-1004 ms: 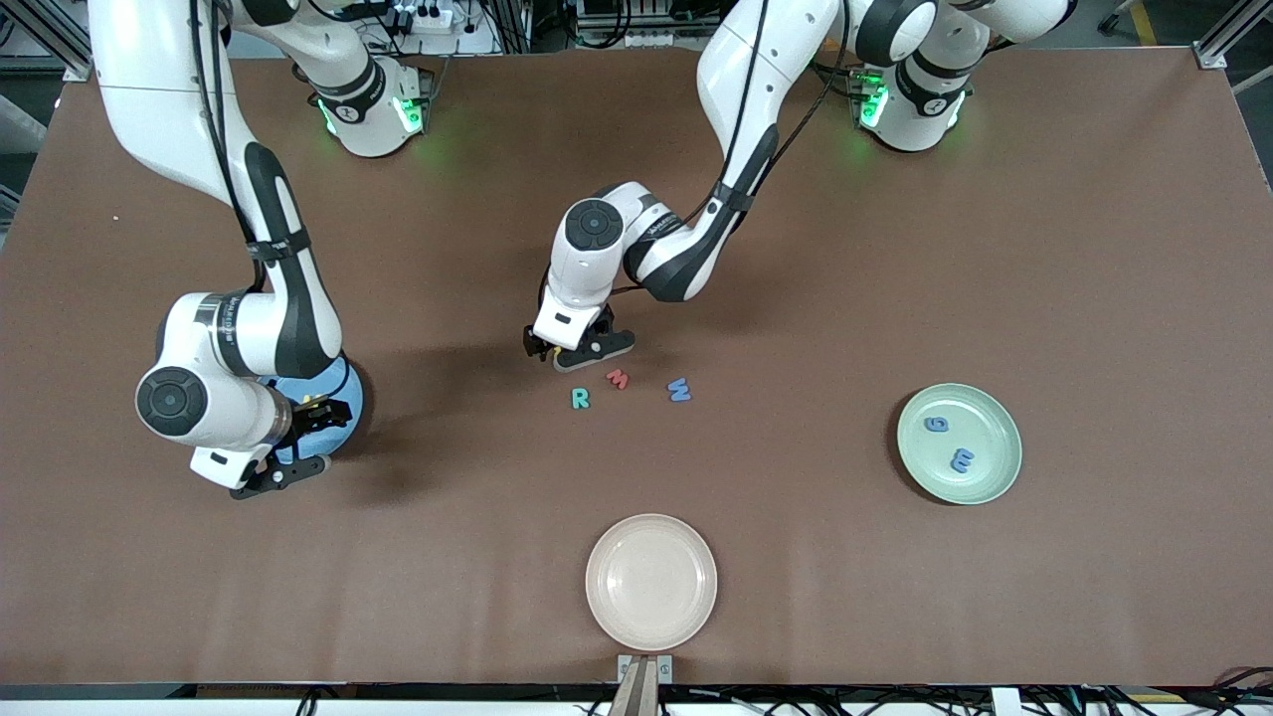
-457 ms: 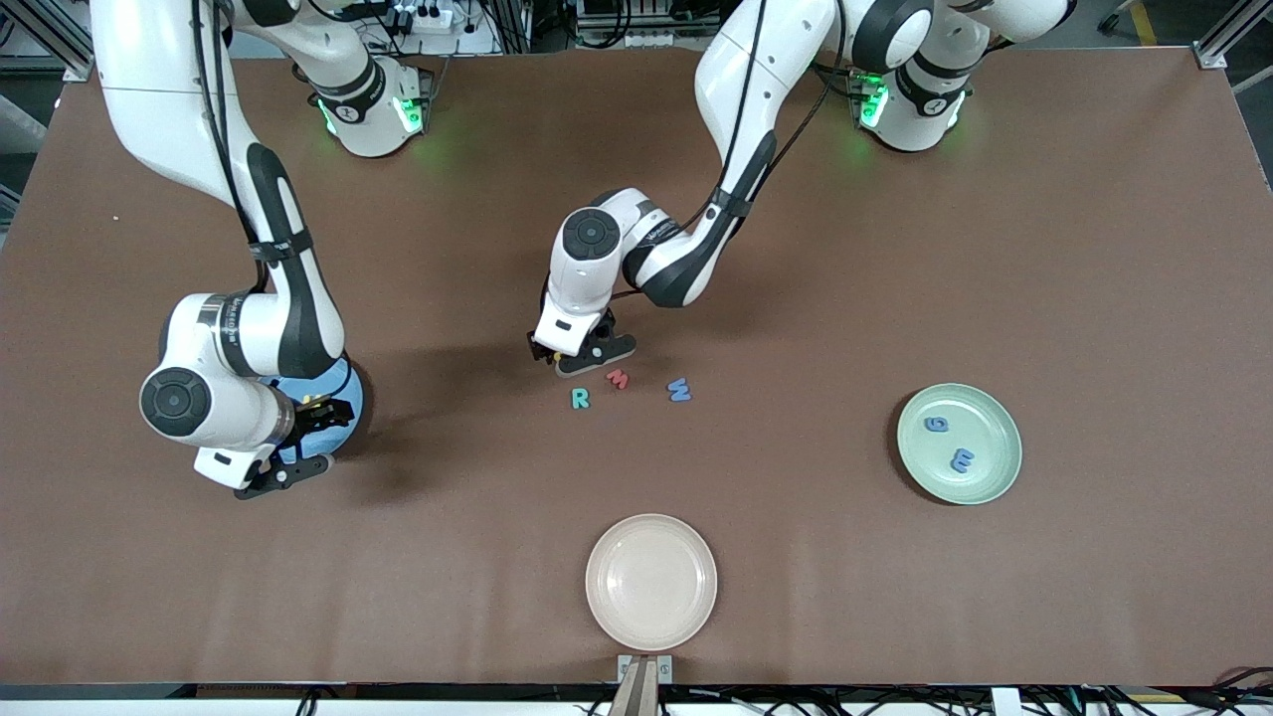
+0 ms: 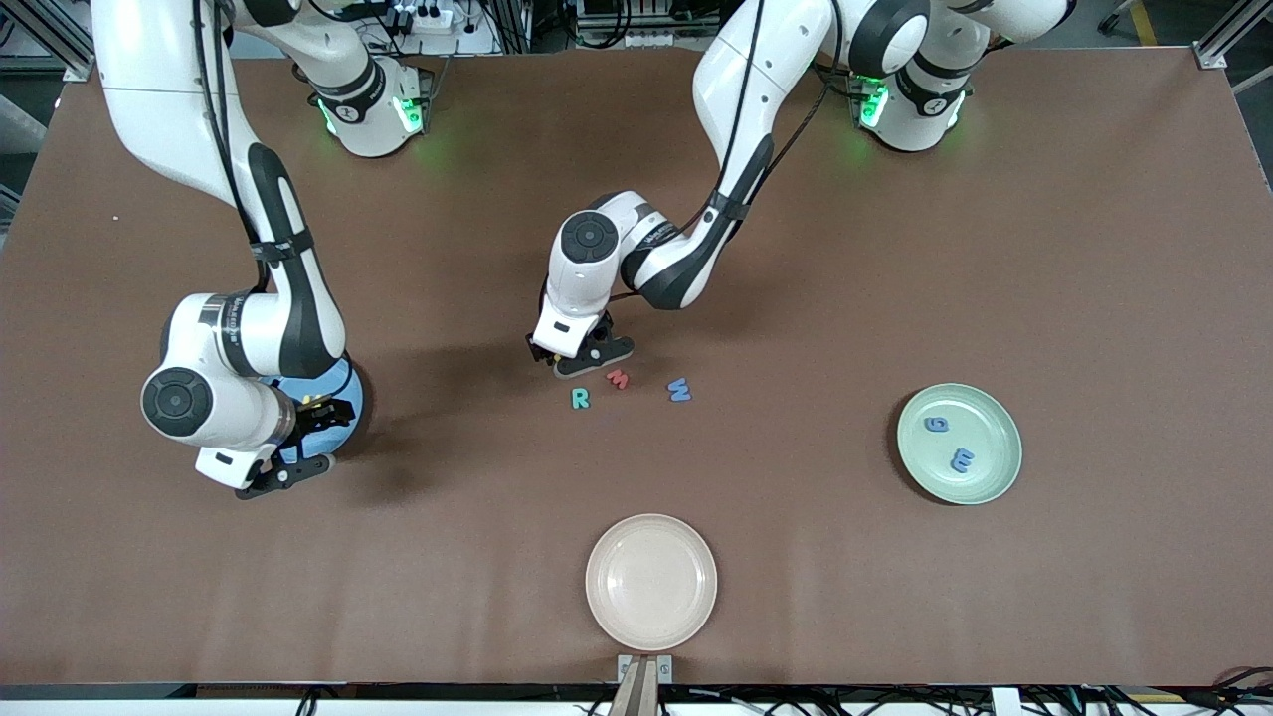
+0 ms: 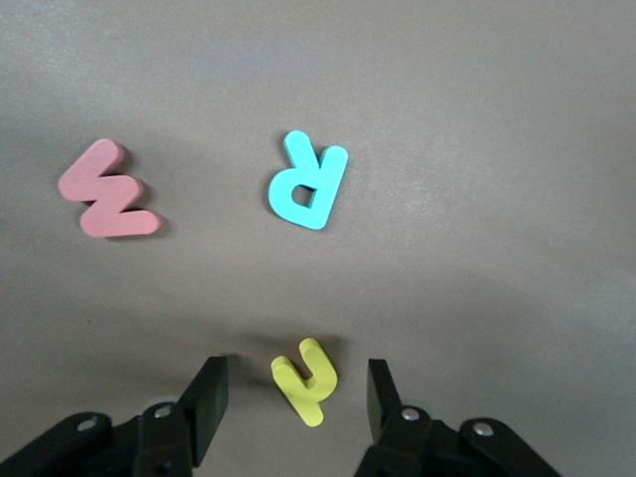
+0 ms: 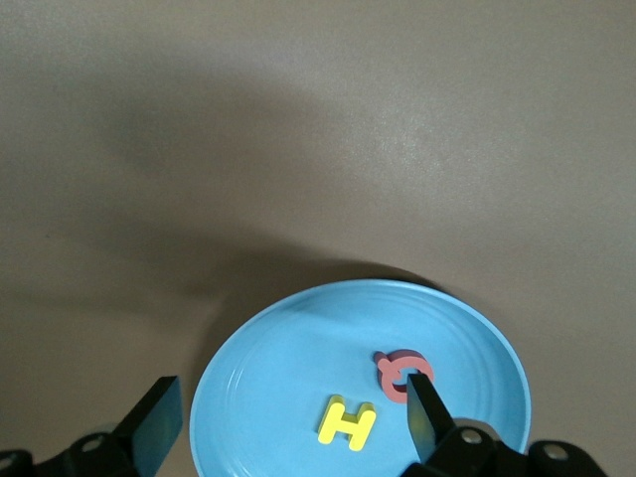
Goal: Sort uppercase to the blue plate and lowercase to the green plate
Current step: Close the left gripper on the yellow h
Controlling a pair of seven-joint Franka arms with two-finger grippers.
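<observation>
Left hand [image 4: 293, 397] low over mid-bench, fingers [image 4: 204, 402] apart w/ yellow hooked letter [image 4: 306, 380] lying between them, clear gap each side, not gripped. Same hand in front view [image 3: 572, 356] sits just above the loose letter cluster.

Loose on bench [image 3: 895, 249]: teal R [image 3: 580, 399], red m [image 3: 619, 379], blue W [image 3: 679, 390], in a short row near centre. R and red m just beside the left hand; W a bit toward left arm's end. Wrist view shows teal R [image 4: 306, 182] and red m [image 4: 107, 191] flat, apart from each other and from the yellow one.

Right hand [image 5: 288, 417] hangs over blue plate [image 5: 258, 397], fingers spread wide, holding nothing; arm waits. In plate: yellow H [image 5: 346, 422] and red-pink round letter [image 5: 397, 373], close together, not touching. In front view blue plate [image 3: 343, 383] mostly hidden under right arm, at right arm's end.

Green plate [image 3: 985, 487] toward left arm's end, holds blue g [image 3: 936, 425] and blue m [image 3: 962, 459], apart. Cream plate [image 3: 651, 582] nearest front camera, mid-bench.
</observation>
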